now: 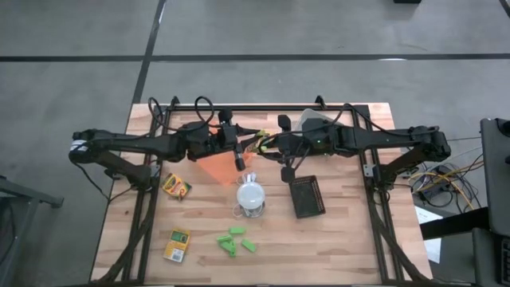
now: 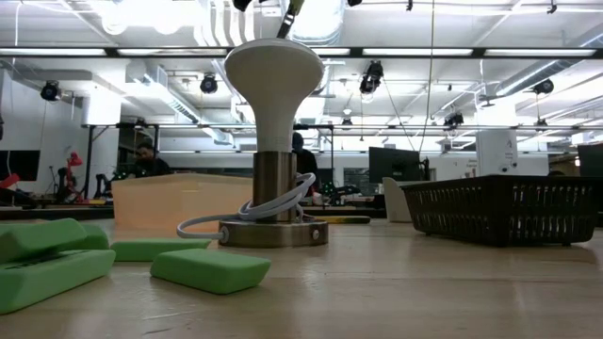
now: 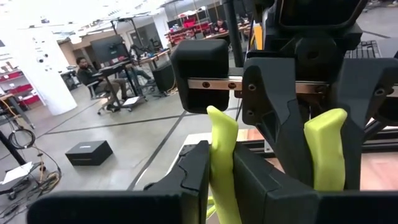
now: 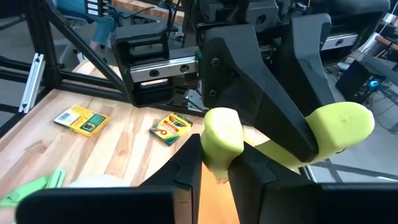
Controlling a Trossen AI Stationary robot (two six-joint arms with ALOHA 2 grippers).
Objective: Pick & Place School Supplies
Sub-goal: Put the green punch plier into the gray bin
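A small tool with two yellow-green handles (image 1: 260, 143) hangs high over the table's far middle, between my two grippers. My left gripper (image 3: 221, 158) comes from the table's left and is shut on one handle. My right gripper (image 4: 216, 152) comes from the right and is shut on the other. Two yellow-and-green printed boxes (image 1: 176, 186) (image 1: 177, 245) lie flat on the left part of the table. Several bright green chunks (image 1: 237, 241) lie on the wood near the front edge, also in the low view (image 2: 207, 268). My left gripper pinches one yellow-green handle (image 3: 222, 134) between its two fingers, reaching in level from the table's left. The handle stands upright between the fingers, lifted clear of the table. My right gripper pinches the other yellow-green handle (image 4: 221, 130) between its two fingers, coming from the table's right and slanting a little downward. That handle's rounded end sticks up above the fingertips, clear of the table.
A white domed object (image 1: 251, 196) on a round base stands mid-table, below the grippers. A black mesh tray (image 1: 307, 196) lies to its right, an orange tray (image 1: 223, 166) under the left gripper, and a grey tray (image 1: 315, 121) at the far edge. People sit beyond the table.
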